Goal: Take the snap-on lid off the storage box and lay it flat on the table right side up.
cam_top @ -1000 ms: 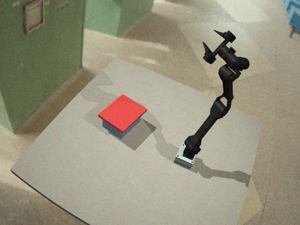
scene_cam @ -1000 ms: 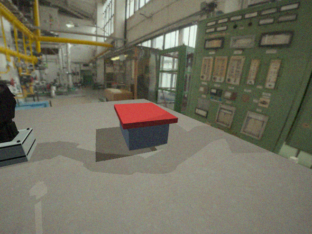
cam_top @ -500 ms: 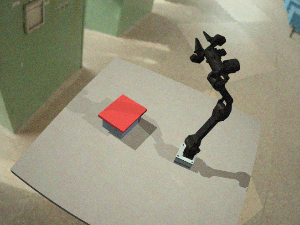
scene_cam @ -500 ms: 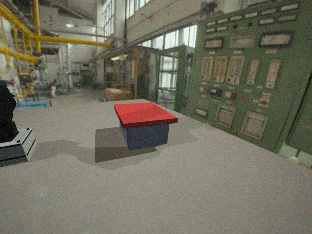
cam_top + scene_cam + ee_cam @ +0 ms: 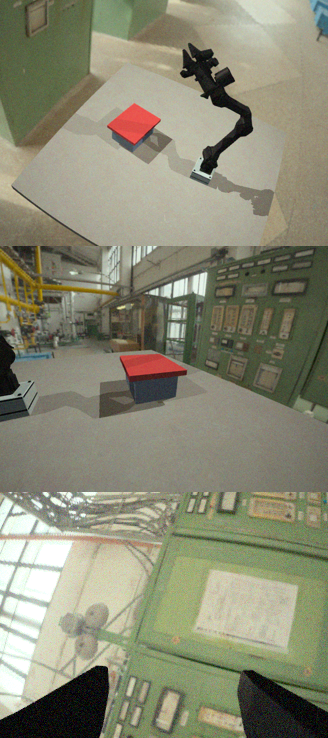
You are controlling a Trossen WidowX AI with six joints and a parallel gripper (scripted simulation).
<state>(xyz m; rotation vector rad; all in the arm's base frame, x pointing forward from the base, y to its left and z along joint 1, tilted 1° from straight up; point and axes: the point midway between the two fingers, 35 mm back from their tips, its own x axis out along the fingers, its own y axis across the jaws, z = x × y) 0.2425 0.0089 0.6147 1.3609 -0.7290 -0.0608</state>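
A flat red lid (image 5: 134,123) (image 5: 151,365) sits closed on a blue storage box (image 5: 124,142) (image 5: 154,390) on the grey table (image 5: 105,201) (image 5: 185,447). My gripper (image 5: 191,54) (image 5: 175,681) is open and empty, raised high in the air to the right of and behind the box, far from the lid. Its fingers point up and away from the table. In the wrist view I see only the two dark fingertips against a green control panel; the lid and box do not show there.
The arm's base (image 5: 203,172) (image 5: 15,401) is bolted to the table right of the box. Green cabinets (image 5: 39,58) (image 5: 264,325) stand beyond the table's far and left edges.
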